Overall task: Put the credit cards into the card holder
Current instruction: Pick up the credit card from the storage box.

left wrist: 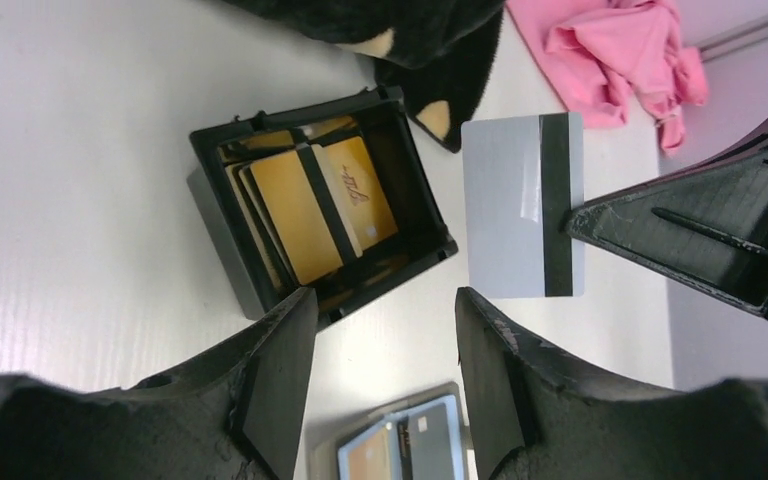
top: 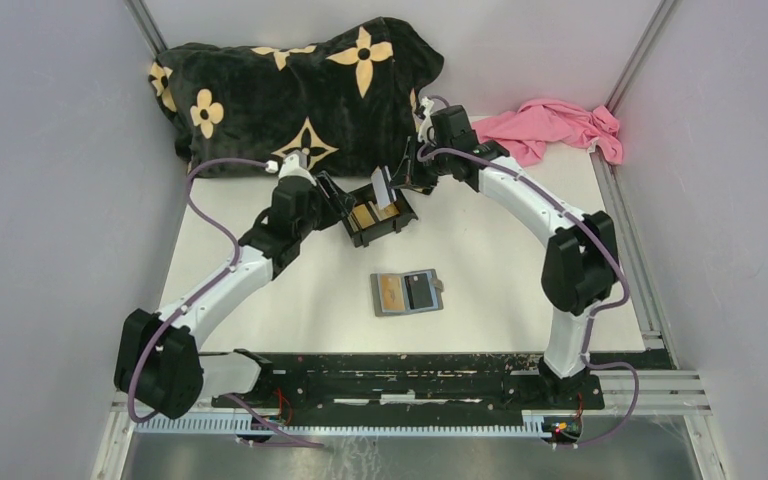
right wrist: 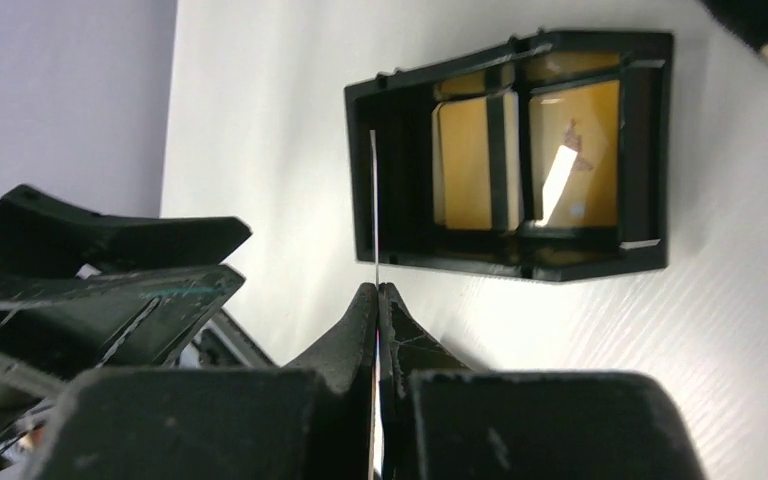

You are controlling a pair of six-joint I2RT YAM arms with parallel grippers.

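A silvery credit card [left wrist: 508, 205] with a black stripe hangs upright above the table, pinched at its edge by my right gripper [right wrist: 377, 290], which is shut on it. From above, that card [top: 383, 187] overlaps the back part of a black box [top: 378, 215] holding several gold credit cards [left wrist: 305, 210]. My left gripper [left wrist: 385, 330] is open and empty, close to the box's left side. The grey card holder [top: 407, 292] lies open on the table nearer the arms, with a gold card [top: 392, 293] and a black card [top: 420, 289] in its slots.
A black blanket with tan flowers [top: 290, 85] is bunched along the back of the table. A pink cloth [top: 560, 125] lies at the back right. Grey walls close in the left and right sides.
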